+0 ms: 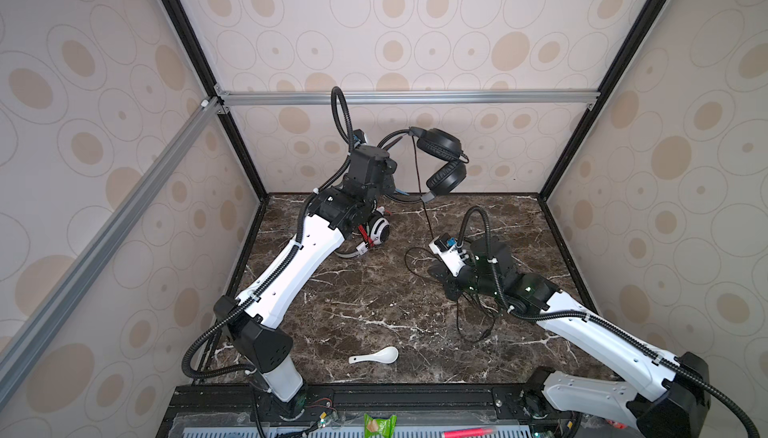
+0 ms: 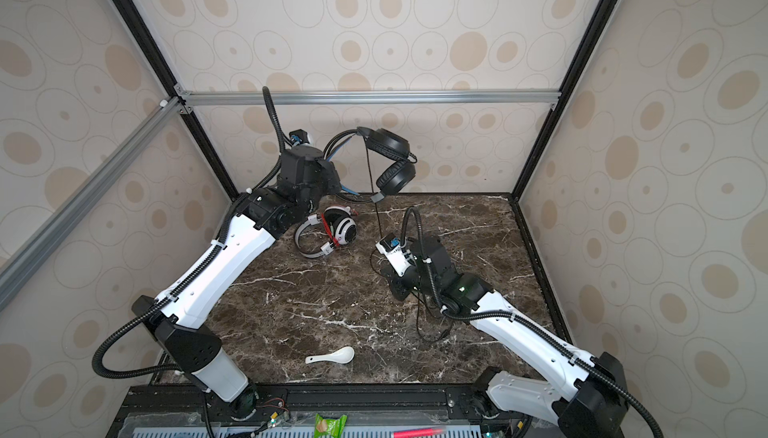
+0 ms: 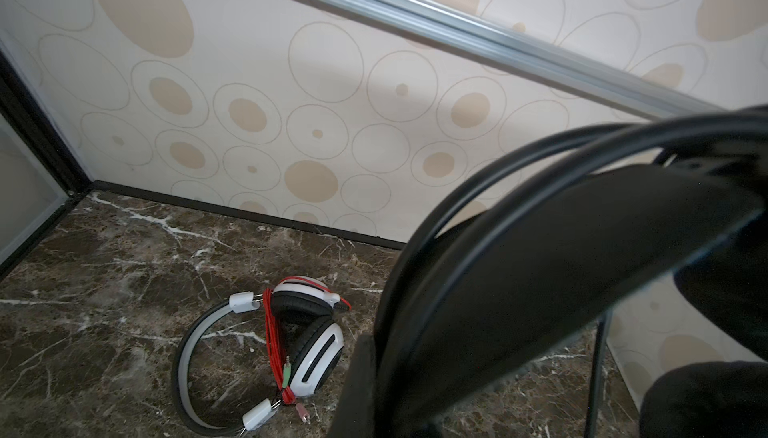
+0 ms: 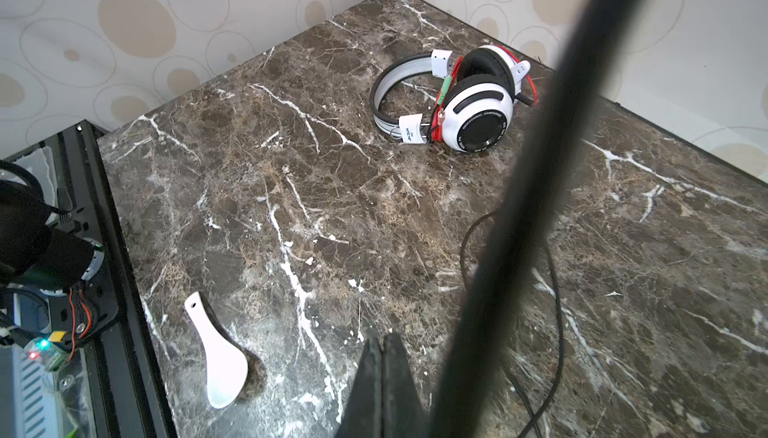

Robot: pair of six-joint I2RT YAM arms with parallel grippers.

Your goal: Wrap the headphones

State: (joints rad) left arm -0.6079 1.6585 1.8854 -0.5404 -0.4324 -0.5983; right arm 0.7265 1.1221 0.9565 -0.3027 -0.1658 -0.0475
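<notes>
Left end effector [image 2: 332, 168] clamping black headset [image 1: 444, 149], marble tabletop [image 1: 374, 290], spotted walls [image 1: 415, 20]

We record a dark brown bench [image 1: 374, 298] of marble pattern with white veins. One white spoon [image 1: 376, 356] lies on it near the front edge, its handle pointing left in both top views, well apart from other items. The enclosure walls [image 1: 415, 20] carry cream paper printed with tan ovals. A silver rail [image 1: 407, 97] crosses the back wall. Past the front edge, off the bench, we note a green packet [image 1: 379, 425] and a pink stick [image 1: 469, 431] at a grey slotted panel [image 1: 291, 432].
</notes>
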